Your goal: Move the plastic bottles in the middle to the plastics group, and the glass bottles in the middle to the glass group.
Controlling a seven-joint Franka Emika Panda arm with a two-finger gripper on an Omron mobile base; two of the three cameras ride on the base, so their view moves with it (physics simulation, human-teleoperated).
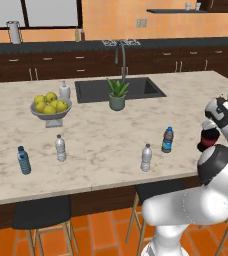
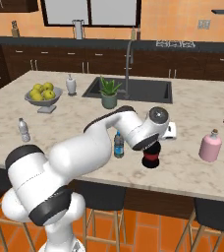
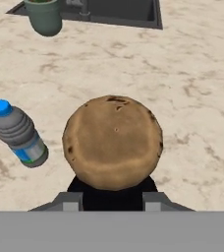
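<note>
My gripper (image 2: 152, 153) is clamped on the dark red-banded glass bottle (image 2: 151, 158), centre of the right base view, its brown top (image 3: 113, 141) filling the hand view's middle. The blue-capped plastic bottle (image 2: 118, 144) stands just left; the pink bottle (image 2: 210, 145) waits far right.

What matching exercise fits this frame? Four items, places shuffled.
1. dark red-labelled bottle
2. pink bottle
3. bowl of lemons
4. potted plant

A. in front of the sink
B. far right of the counter, near the shakers
C. in the gripper
D. beside the soap dispenser

Pairs: 1-C, 2-B, 3-D, 4-A
</note>
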